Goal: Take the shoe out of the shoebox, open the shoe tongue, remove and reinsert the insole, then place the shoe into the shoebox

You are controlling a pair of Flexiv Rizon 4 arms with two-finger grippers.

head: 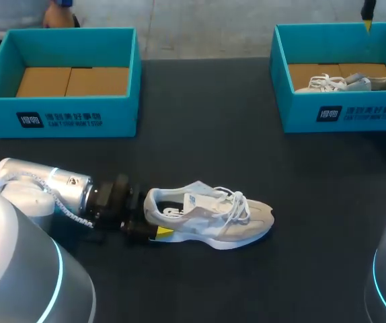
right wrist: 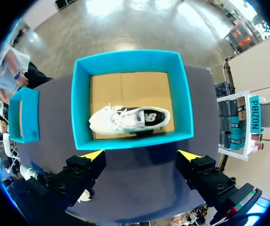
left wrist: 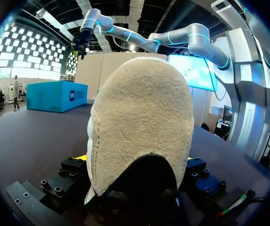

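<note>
Bench surface is dark, matte and flat, filling most of the frame. At the upper left stands an open teal shoebox, rectangular, with bare brown cardboard on its floor. At the upper right a matching box holds a second shoe, white and laced, standing upright on the same cardboard. In the lower middle the shoe, pale suede and mesh with white laces and a thick white sole, rests on the bench, toe toward the right. The left tool is clenched on its fuzzy, rounded heel. The right tool hangs released, its 2 yellow tips wide apart, above the matching box.
</note>
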